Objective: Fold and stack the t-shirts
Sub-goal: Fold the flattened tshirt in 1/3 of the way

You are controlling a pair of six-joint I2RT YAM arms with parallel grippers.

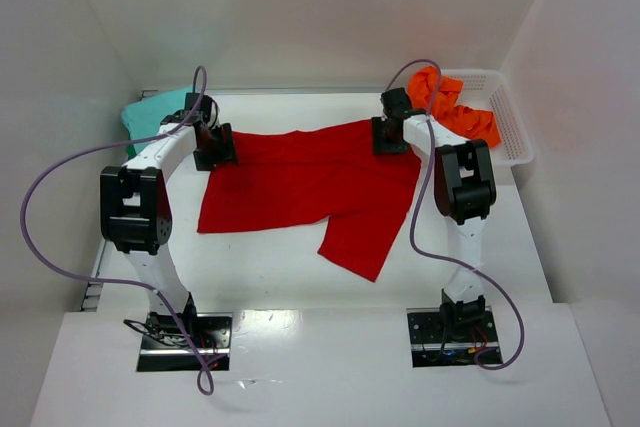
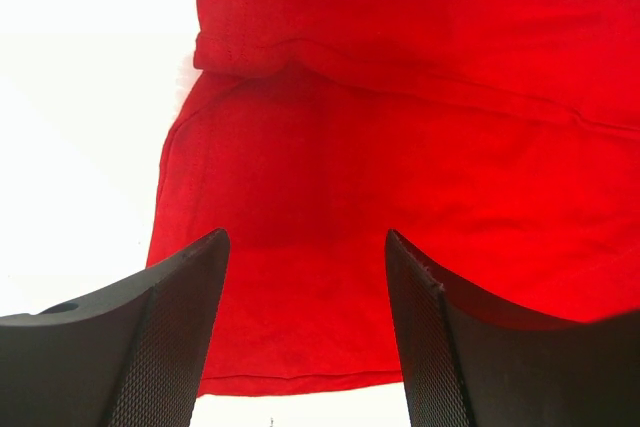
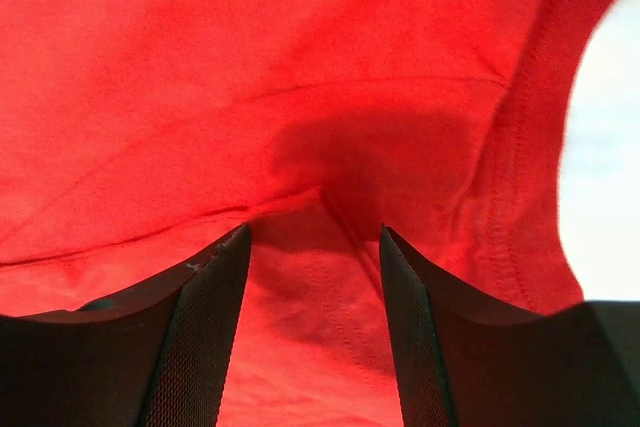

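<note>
The task is looking well underway: the red t-shirt [image 1: 300, 182] is lying spread on the middle of the tabletop [image 1: 270, 272], not yet folded into a neat packet, the teal t-shirt [image 1: 150, 115] is lying folded on top of a green one at the far left corner, and the orange t-shirt [image 1: 455, 107] is lying crumpled in the white basket [image 1: 515, 137] at the far right, so the red and orange shirts are remaining to be folded and stacked. The red shirt's long axis is running left to right across the tabletop, with one flap trailing toward the near edge on the right side. A curved ribbed band in the right wrist view is suggesting the neckline is pointing toward the right arm, though that is only a judgement. The left gripper [image 2: 305, 239] is hovering over the shirt's left end and the right gripper [image 3: 314, 232] over its far right edge. Both pairs of fingers are standing apart, straddling the cloth and gripping nothing.
</note>
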